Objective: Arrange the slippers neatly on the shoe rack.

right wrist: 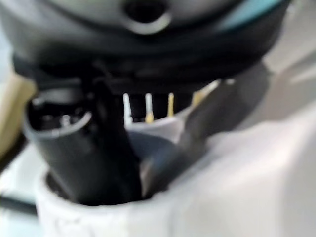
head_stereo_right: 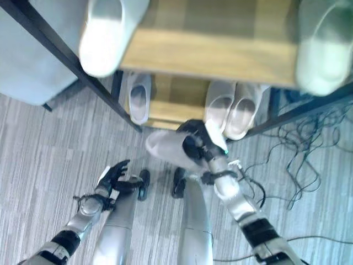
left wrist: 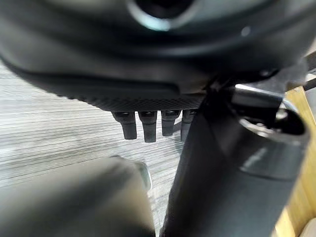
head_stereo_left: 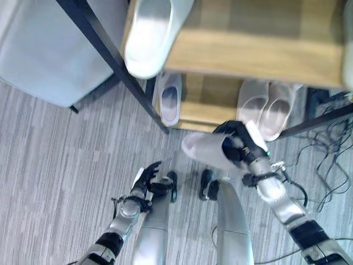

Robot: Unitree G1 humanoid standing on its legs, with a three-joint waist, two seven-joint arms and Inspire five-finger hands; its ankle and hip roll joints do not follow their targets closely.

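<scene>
My right hand (head_stereo_left: 238, 144) is shut on a pale grey slipper (head_stereo_left: 203, 149), held above the floor just in front of the shoe rack's lower shelf (head_stereo_left: 193, 110). In the right wrist view the thumb (right wrist: 103, 148) reaches into the slipper's (right wrist: 237, 187) opening. On the lower shelf lie a single pale slipper (head_stereo_left: 170, 98) and a pinkish pair (head_stereo_left: 267, 107). A white slipper (head_stereo_left: 148, 34) sticks out over the top shelf's (head_stereo_left: 259, 47) front edge; another slipper (head_stereo_right: 325, 47) rests at its right end. My left hand (head_stereo_left: 144, 178) hangs open and empty, low at the left.
A pale blue-grey chair (head_stereo_left: 55, 49) stands left of the rack's black frame leg (head_stereo_left: 118, 66). Tangled dark cables (head_stereo_left: 331, 143) lie on the grey striped floor (head_stereo_left: 55, 160) at the right of the rack.
</scene>
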